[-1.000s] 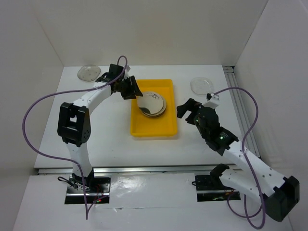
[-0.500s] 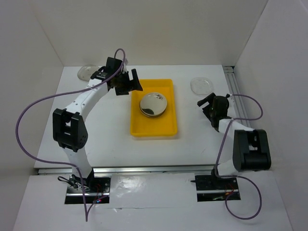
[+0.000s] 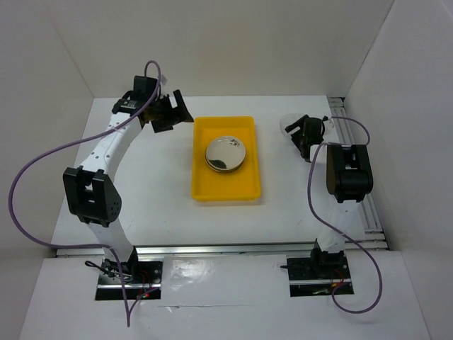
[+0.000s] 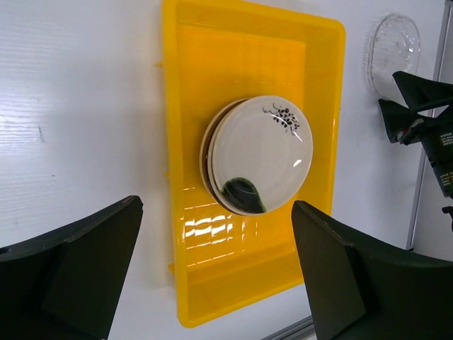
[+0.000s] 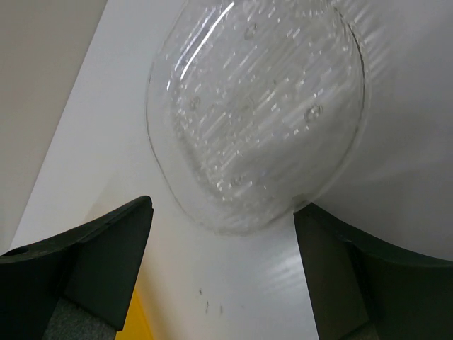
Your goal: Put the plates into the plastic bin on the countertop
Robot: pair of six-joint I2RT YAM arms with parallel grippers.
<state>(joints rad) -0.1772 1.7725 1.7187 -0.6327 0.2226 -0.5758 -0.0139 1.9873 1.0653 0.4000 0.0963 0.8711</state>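
Note:
The yellow plastic bin [image 3: 225, 193] lies mid-countertop with a stack of plates [image 3: 226, 154] inside. In the left wrist view a cream plate with a dark mark [image 4: 258, 154] tops that stack, and the bin's floor [image 4: 233, 64] shows bare beyond it. My left gripper [image 3: 172, 113] hovers open and empty off the bin's back left corner. A clear glass plate [image 5: 255, 113] rests on the countertop at the back right. My right gripper [image 5: 223, 269] is open just short of it, one fingertip [image 5: 322, 227] close to its rim. The same plate [image 3: 290, 125] shows beside my right gripper [image 3: 306, 132] from above.
White walls close in the countertop [image 3: 156, 198] at the back and sides. A metal rail [image 3: 364, 205] runs along the right side and another [image 3: 212, 248] along the front. Purple cables loop from both arms.
My left gripper opened, let a plate go onto the stack in the bin and drew back to the left. My right arm swung to the back right, up to the clear plate.

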